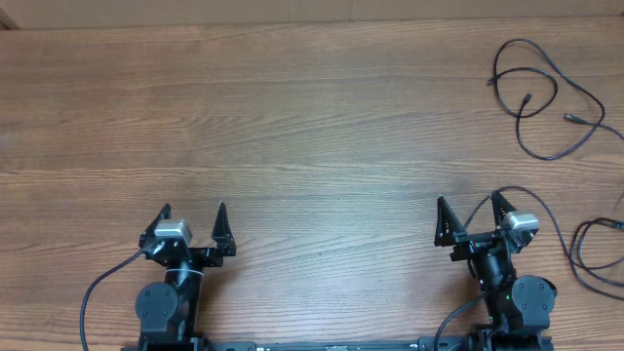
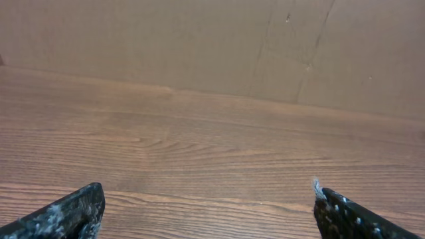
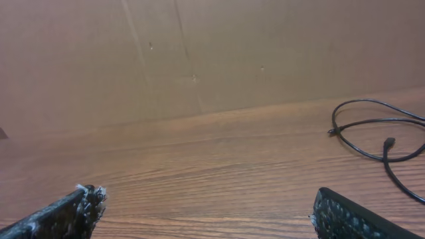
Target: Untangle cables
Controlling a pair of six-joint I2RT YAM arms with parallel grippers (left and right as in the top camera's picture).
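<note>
Thin black cables lie on the wooden table. One loose looped cable (image 1: 534, 96) sits at the far right, with small plug ends inside and beside the loop. It also shows in the right wrist view (image 3: 372, 123), far right. Another cable (image 1: 588, 255) loops at the right edge, and a strand of it arcs toward my right gripper. My left gripper (image 1: 193, 219) is open and empty near the front left; its view (image 2: 206, 192) holds only bare wood and the brown wall. My right gripper (image 1: 471, 213) is open and empty near the front right, well short of the far loop, as its own view (image 3: 206, 196) shows.
A brown cardboard wall (image 2: 199, 40) stands along the table's far edge, also in the right wrist view (image 3: 199, 53). Thicker black wires fixed to the arms (image 1: 97, 292) trail at the front edge.
</note>
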